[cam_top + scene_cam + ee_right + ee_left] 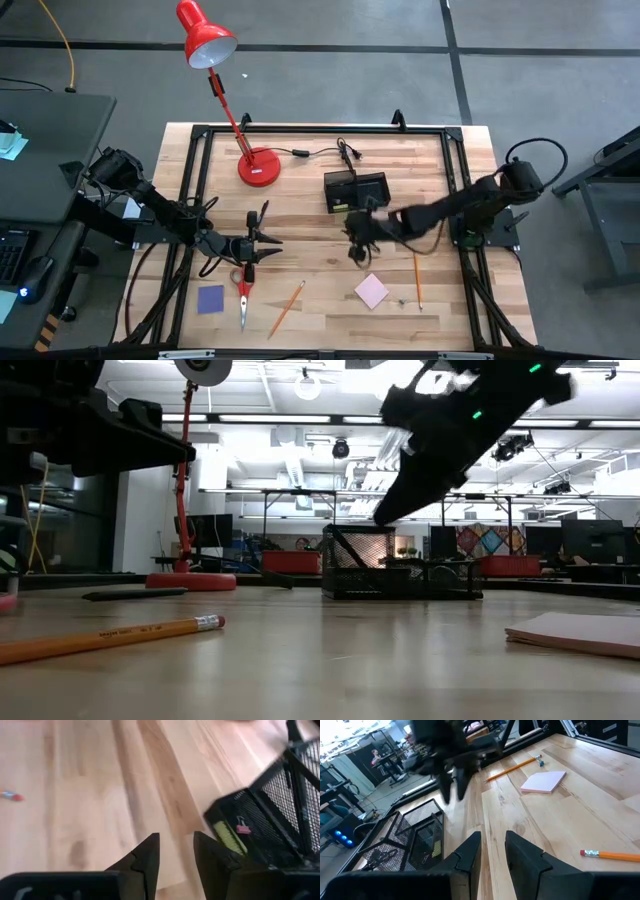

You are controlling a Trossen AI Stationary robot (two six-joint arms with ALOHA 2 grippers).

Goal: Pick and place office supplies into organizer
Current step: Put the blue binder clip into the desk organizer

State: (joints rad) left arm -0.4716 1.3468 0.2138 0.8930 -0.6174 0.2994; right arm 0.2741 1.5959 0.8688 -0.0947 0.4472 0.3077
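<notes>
On the wooden bench (320,300), my right gripper (175,852) hung beside the mesh organizer (355,191), fingers parted, empty. The pink sticky pad (371,291) lay nearby: light, flat, best pinched at an edge.

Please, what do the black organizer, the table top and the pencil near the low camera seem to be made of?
The organizer looks like black metal wire mesh: fine see-through grid walls, matte. The table top seems to be light wood, joined in planks with visible grain and a slight sheen. The pencil appears to be painted orange-yellow wood with a metal band and pink eraser; the core material is not visible.
</notes>
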